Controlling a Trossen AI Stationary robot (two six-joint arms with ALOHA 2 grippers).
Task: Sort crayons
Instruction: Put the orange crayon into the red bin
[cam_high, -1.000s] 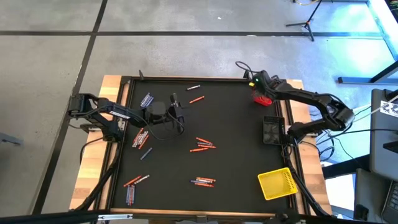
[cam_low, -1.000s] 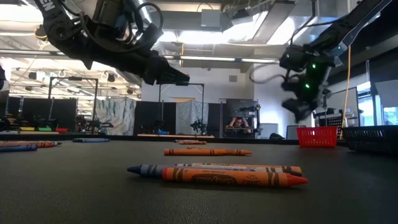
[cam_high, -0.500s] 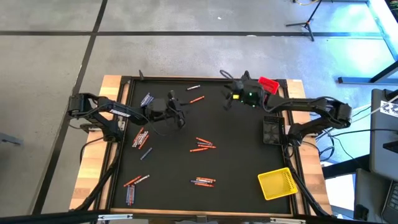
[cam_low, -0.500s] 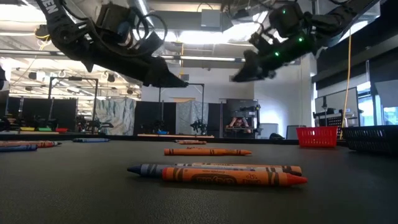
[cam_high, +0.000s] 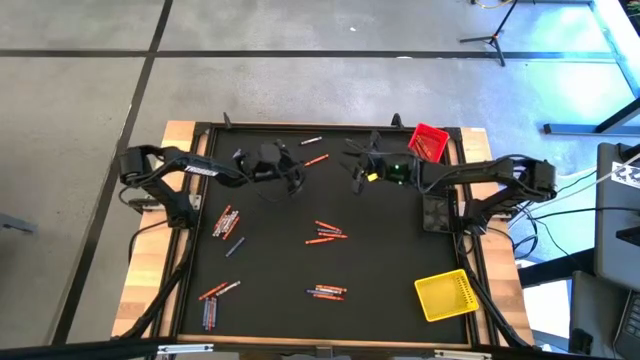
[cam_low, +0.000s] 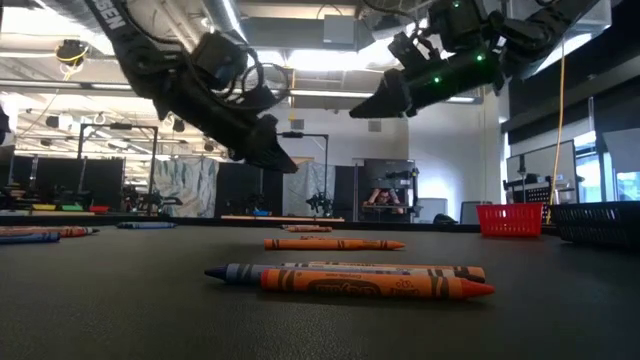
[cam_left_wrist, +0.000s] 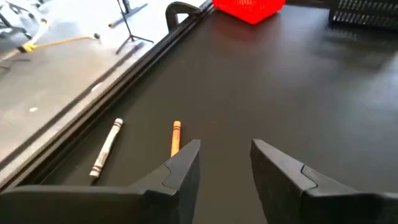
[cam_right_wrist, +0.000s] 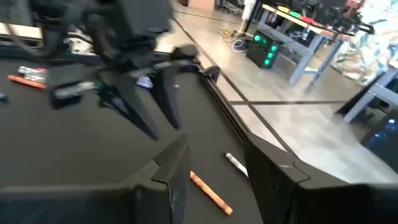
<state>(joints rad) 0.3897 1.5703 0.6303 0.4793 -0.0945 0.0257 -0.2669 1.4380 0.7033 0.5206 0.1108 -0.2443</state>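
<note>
Both arms were up near the back rail, converging on the orange crayon (cam_high: 316, 159) that lay just inside it, with a grey crayon (cam_high: 311, 141) beside it, closer to the rail. Left gripper (cam_high: 296, 180) hovered just short of the orange one, fingers spread, nothing between them. Right gripper (cam_high: 357, 172) came in from the red bin (cam_high: 429, 142) side, also spread and empty.

Other crayons lay scattered over the mat (cam_high: 270, 250): a cluster mid-mat (cam_high: 326, 233), another toward the front (cam_high: 326, 292), more along the left edge (cam_high: 226, 221).

Handling guess: light, stiff wax sticks, paper-wrapped so decent grip, but round, so they could roll or skid if nudged. Best pinched across the middle of the wrapper; hard squeeze might snap it.

Views: left wrist view showed the orange crayon (cam_left_wrist: 175, 137) directly ahead of its fingers (cam_left_wrist: 181, 168); high view couldn't resolve that alignment. Low view showed the near crayon pair (cam_low: 350, 279) and both grippers well clear of the mat.
</note>
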